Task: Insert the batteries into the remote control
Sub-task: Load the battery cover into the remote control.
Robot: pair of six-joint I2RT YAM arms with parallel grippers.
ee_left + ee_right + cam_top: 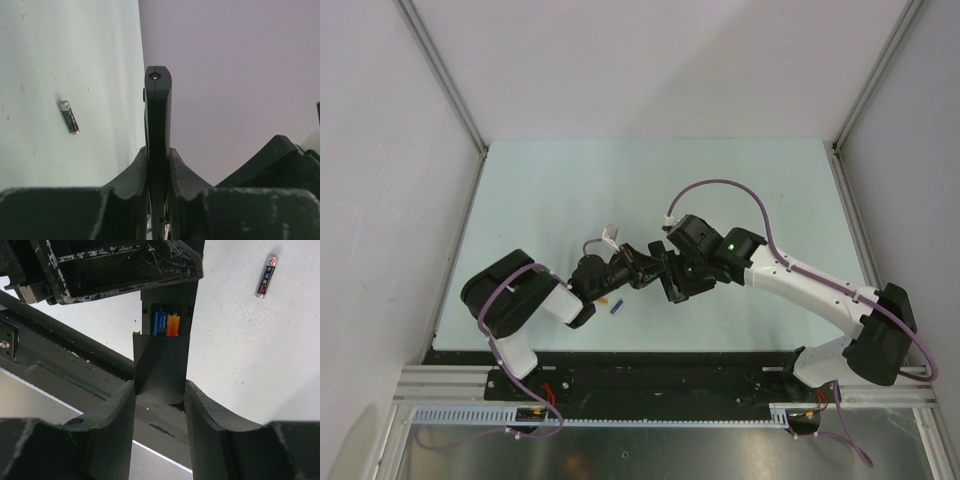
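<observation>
Remote [161, 365] is up off the table [620, 180], held between both arms about mid-table, a bit closer to the near edge. Its compartment is open, with a blue battery [159, 322] and an orange battery [173, 324] sitting side by side in it. Left gripper [158, 152] is clamped shut on the broad faces, so its camera sees the remote edge-on, sticking straight out. Right gripper [160, 384] comes in from the other end, fingers snug against both long edges below the compartment. A loose battery [266, 276] lies flat on the table just beside the grippers, near side, touching nothing. Both arms reach inward with elbows bent and meet nose to nose. Table runs on well past them toward the far and side edges.
</observation>
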